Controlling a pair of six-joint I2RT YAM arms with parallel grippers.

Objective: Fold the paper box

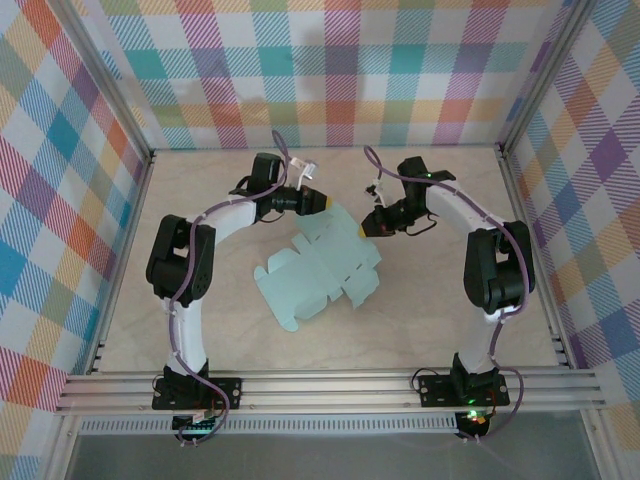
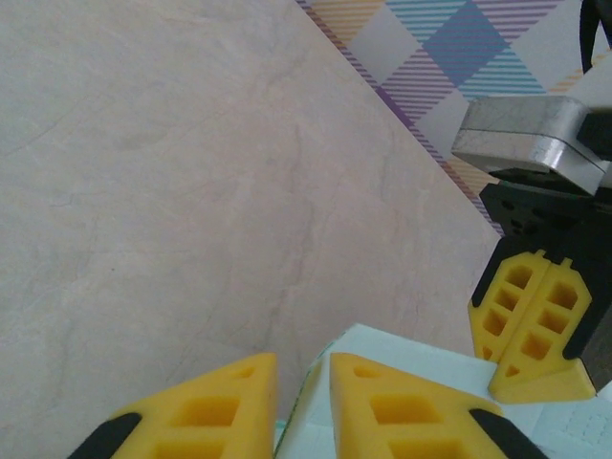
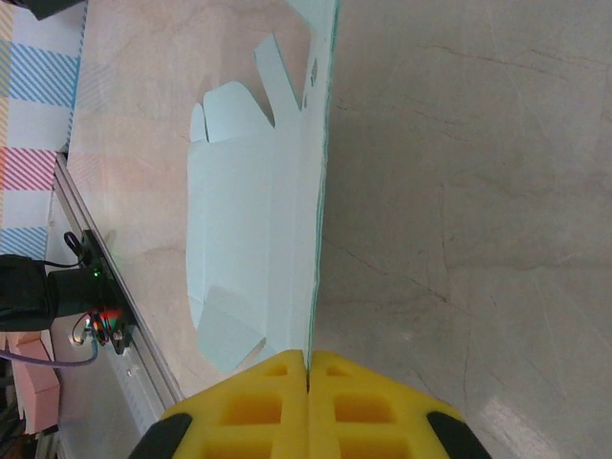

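1. Paper box (image 1: pixel 318 272): flat, unfolded die-cut sheet of pale mint card, flaps spread. It lies at the middle of the surface (image 1: pixel 440 320), between the two arms.
2. Left end effector (image 2: pixel 303 368): at the sheet's far edge. Its yellow fingers stand a narrow gap apart with the card's edge between them, not visibly pinched.
3. Right end effector (image 3: pixel 308 359): at the sheet's far right corner. Its fingers are pressed together on the card's edge, holding it.
4. Both end effectors: near each other, not touching.
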